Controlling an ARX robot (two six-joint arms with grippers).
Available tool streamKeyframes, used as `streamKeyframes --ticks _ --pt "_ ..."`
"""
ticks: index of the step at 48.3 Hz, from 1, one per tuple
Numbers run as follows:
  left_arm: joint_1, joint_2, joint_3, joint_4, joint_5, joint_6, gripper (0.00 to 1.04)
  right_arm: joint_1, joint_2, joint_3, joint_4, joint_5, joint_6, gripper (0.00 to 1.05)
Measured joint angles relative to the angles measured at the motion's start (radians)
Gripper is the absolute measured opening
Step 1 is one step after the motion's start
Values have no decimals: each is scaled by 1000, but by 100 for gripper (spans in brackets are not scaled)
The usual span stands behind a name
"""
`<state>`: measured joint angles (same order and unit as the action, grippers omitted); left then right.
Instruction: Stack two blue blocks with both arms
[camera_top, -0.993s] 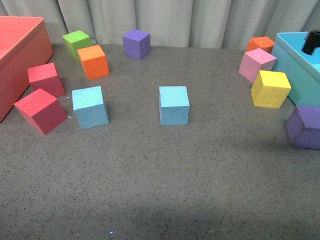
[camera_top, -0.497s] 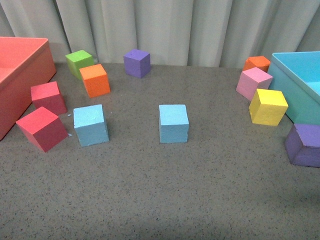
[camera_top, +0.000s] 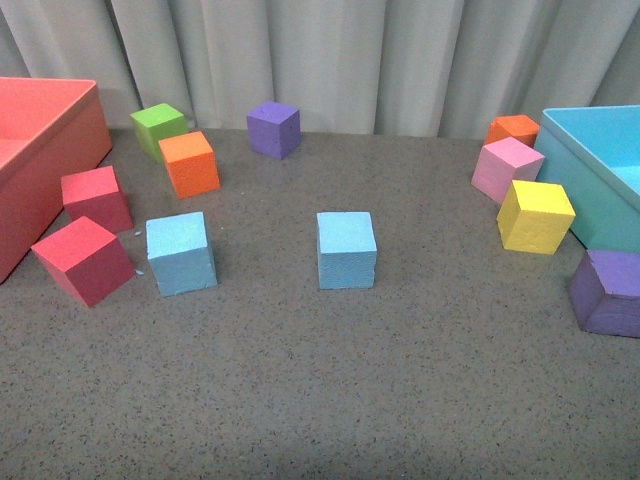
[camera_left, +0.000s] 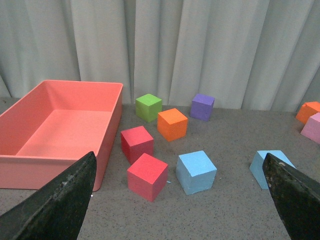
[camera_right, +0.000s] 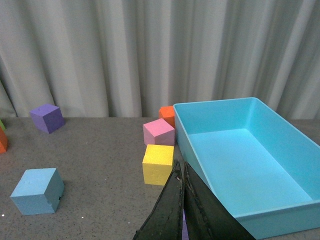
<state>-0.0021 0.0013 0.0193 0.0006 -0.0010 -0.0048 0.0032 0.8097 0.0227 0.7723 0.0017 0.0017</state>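
Note:
Two light blue blocks sit apart on the grey table: one at the left (camera_top: 181, 253) beside the red cubes, one in the middle (camera_top: 346, 249). In the left wrist view the left block (camera_left: 196, 171) lies between my open left gripper's (camera_left: 182, 197) fingers (camera_left: 60, 200), well ahead of them, and the middle block (camera_left: 270, 167) is partly behind the other finger. My right gripper (camera_right: 181, 167) is shut and empty, held above the table near the yellow cube (camera_right: 157, 164); the middle blue block (camera_right: 38, 191) shows far to one side. Neither arm shows in the front view.
A red bin (camera_top: 45, 150) stands at the left and a cyan bin (camera_top: 590, 160) at the right. Two red cubes (camera_top: 83, 258), orange (camera_top: 190, 163), green (camera_top: 160, 128) and purple (camera_top: 273, 128) cubes lie at back left. Pink (camera_top: 508, 168), orange (camera_top: 514, 130), yellow (camera_top: 535, 215) and purple (camera_top: 606, 291) cubes lie at right.
The front view has tilted: the blocks sit lower in the picture and more curtain shows. The black arm part over the cyan bin has left the view. No block has moved.

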Motion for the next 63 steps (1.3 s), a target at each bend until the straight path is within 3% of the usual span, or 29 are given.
streamKeyframes --ticks 22,59,63 --pt "0 0 0 0 0 0 98 -1 -385 -20 -348 0 0 1" --pt "0 0 0 0 0 0 98 -1 -637 -20 -597 0 0 1" --pt "0 0 0 0 -1 0 98 -1 -762 -19 -756 -3 0 1"
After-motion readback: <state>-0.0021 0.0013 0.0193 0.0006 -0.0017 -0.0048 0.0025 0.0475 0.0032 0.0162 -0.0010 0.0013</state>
